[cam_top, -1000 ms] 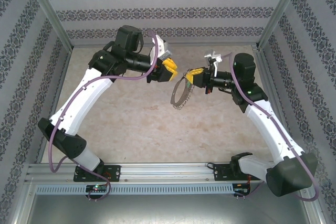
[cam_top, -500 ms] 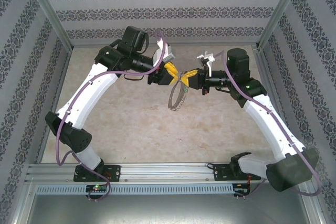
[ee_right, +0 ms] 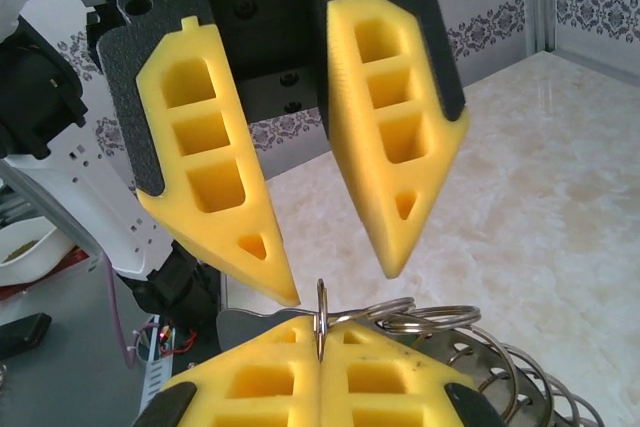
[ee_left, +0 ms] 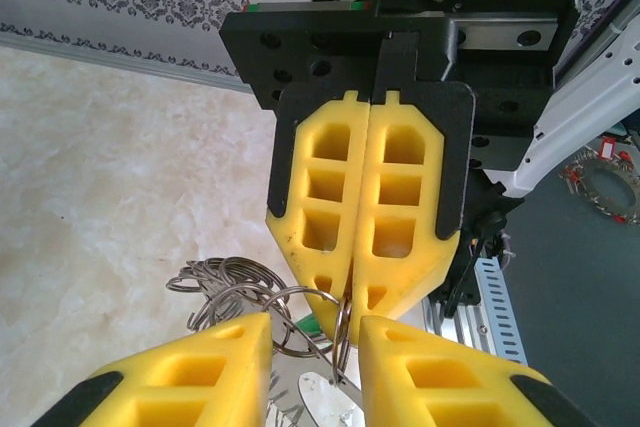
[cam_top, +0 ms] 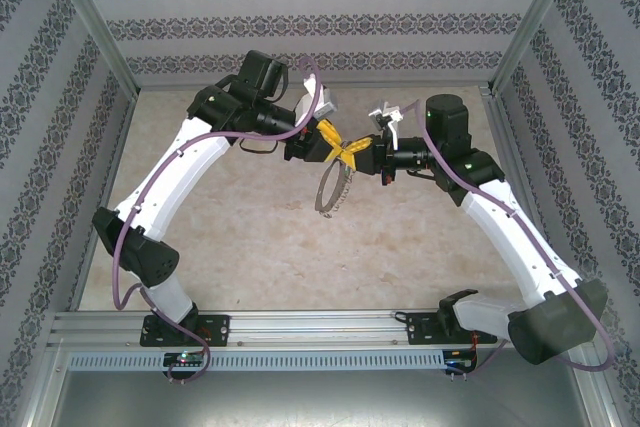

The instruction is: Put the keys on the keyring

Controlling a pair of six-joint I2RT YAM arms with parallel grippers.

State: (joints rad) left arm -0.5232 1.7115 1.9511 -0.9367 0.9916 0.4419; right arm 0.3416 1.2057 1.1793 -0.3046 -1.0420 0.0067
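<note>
**Keyring**: hung below the right tool, whose fingers were pressed together on its wire.

**Keys**: hung below the fingertips of the left tool. That tool's fingers were spread, with no contact visible. The keys' green end showed just behind the pinched wire.

Left arm nearer. Threading looked to call for a push straight ahead of that tool.

patterned walls, beige marble tabletop
</note>
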